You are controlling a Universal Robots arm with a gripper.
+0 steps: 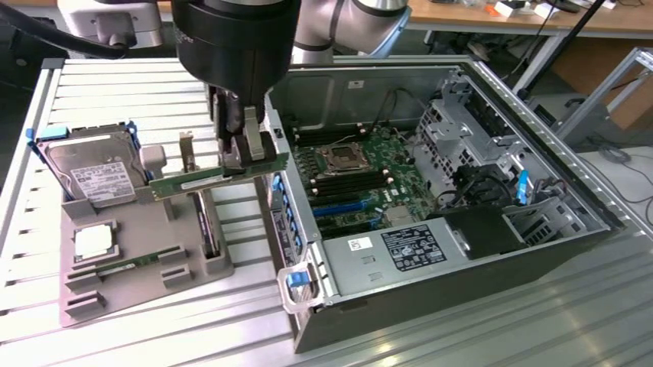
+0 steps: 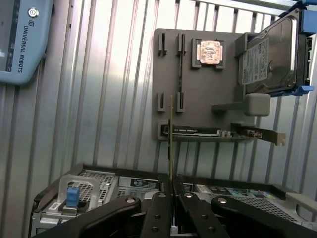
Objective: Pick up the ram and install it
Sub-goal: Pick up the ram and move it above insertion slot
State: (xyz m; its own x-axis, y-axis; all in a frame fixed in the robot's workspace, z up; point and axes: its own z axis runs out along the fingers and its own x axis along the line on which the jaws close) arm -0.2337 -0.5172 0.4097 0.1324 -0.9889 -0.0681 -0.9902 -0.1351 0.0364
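Closest to us, the end effector (image 2: 171, 191) is clenched on the ram (image 2: 171, 139), seen edge-on here. In the exterior view the stick hangs roughly level in the air, over the gray holder tray (image 1: 143, 252) on the tabletop (image 1: 122, 84), just beside the open computer case (image 1: 429, 252), apparently touching neither.

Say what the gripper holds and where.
The gripper holds the ram, pinched by its upper long edge, toward the end at the exterior view's right.
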